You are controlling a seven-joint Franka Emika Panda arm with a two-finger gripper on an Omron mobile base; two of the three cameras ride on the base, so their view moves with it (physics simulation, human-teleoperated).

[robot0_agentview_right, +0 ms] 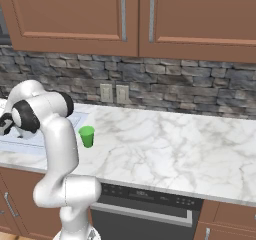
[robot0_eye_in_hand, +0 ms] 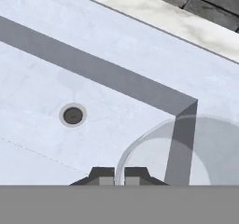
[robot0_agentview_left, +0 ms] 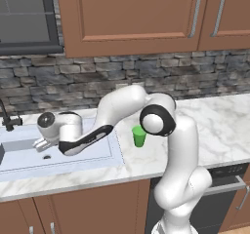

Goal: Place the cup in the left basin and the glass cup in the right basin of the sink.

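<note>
Two small dark fingertips (robot0_eye_in_hand: pixel 114 175) at the bottom of the hand view, pressed close with the thin rim of the translucent pale grey glass cup (robot0_eye_in_hand: pixel 186 153) running up between them, pinching that rim. Glass cup held in the air above the right basin (robot0_eye_in_hand: pixel 42 139) of the pale bluish-white double sink (robot0_agentview_left: pixel 114 152), close to the basin's far right corner, its see-through wall letting the dark corner edge show behind. Small dark drain hole (robot0_eye_in_hand: pixel 73 115) well apart from the glass, in the basin floor. End effector (robot0_agentview_left: pixel 40 143) reaching low over that basin in the left base view, white arm stretched leftward from the base. Thin dark tap (robot0_agentview_left: pixel 7 118) at the sink's back rim. Small bright green opaque cup (robot0_agentview_left: pixel 139 136) upright on the marble tabletop (robot0_agentview_left: pixel 215 126), just right of the sink's rim, outside both basins.
</note>
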